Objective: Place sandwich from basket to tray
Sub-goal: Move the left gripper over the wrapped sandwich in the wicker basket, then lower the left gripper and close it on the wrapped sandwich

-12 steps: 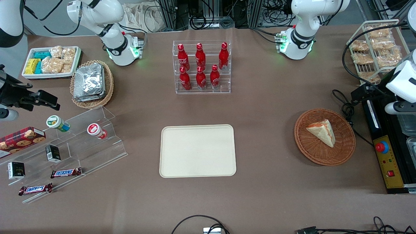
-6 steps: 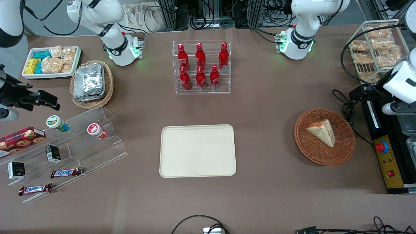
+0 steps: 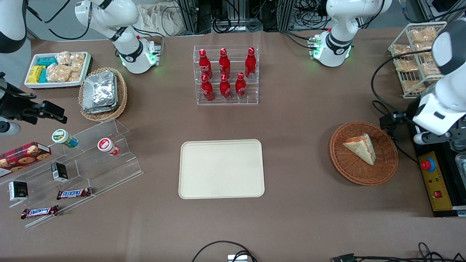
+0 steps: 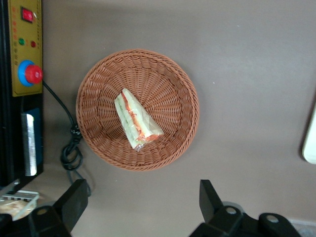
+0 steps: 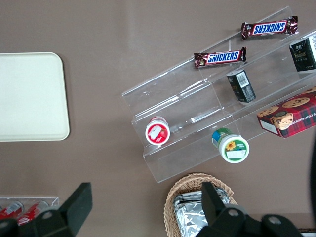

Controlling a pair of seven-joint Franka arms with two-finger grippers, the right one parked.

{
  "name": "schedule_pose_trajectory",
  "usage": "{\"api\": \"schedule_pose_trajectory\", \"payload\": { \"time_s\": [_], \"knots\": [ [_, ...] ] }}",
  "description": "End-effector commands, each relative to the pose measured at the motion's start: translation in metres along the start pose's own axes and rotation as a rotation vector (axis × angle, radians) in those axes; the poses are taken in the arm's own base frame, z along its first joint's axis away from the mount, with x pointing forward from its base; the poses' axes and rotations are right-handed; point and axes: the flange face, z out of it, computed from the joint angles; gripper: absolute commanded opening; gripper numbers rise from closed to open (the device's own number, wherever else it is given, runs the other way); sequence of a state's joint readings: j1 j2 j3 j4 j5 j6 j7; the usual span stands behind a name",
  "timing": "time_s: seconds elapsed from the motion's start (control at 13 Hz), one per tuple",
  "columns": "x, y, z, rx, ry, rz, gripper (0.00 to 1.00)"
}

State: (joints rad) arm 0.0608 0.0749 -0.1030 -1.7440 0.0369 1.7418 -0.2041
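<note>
One sandwich (image 3: 360, 147) lies in your wicker basket (image 3: 386, 171), untouched.
Your left gripper (image 4: 143, 207) hangs above the table just beside the basket, toward the working arm's end, with its fingers (image 4: 210, 193) spread wide apart and holding nothing. Your cream tray (image 3: 221, 169) sits bare well apart from the basket, nearer the front camera than the rack of red bottles (image 3: 225, 74).

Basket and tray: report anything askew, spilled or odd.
Nothing stands out. The triangular white-bread sandwich lies intact in the round reddish-brown wicker basket; the cream rectangular tray sits flat and bare. The left gripper hangs open above the table beside the basket.
</note>
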Motion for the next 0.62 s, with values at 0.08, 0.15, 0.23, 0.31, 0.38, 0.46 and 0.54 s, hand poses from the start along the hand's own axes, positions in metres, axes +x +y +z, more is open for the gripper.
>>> {"api": "schedule_pose_trajectory", "payload": {
  "time_s": [0.08,0.15,0.23,0.31,0.38,0.46,0.54],
  "knots": [
    [-0.023,-0.015,0.052,-0.009,0.040,-0.188,1.00],
    [-0.027,-0.017,0.068,-0.012,0.050,-0.228,1.00],
    [-0.031,-0.017,0.083,-0.014,0.057,-0.267,1.00],
    [-0.033,-0.018,0.097,-0.020,0.067,-0.318,1.00],
    [-0.036,-0.017,0.112,-0.025,0.074,-0.349,1.00],
    [-0.038,-0.020,0.123,-0.030,0.081,-0.377,1.00],
    [-0.038,-0.025,0.133,-0.033,0.083,-0.410,1.00]
  ]
}}
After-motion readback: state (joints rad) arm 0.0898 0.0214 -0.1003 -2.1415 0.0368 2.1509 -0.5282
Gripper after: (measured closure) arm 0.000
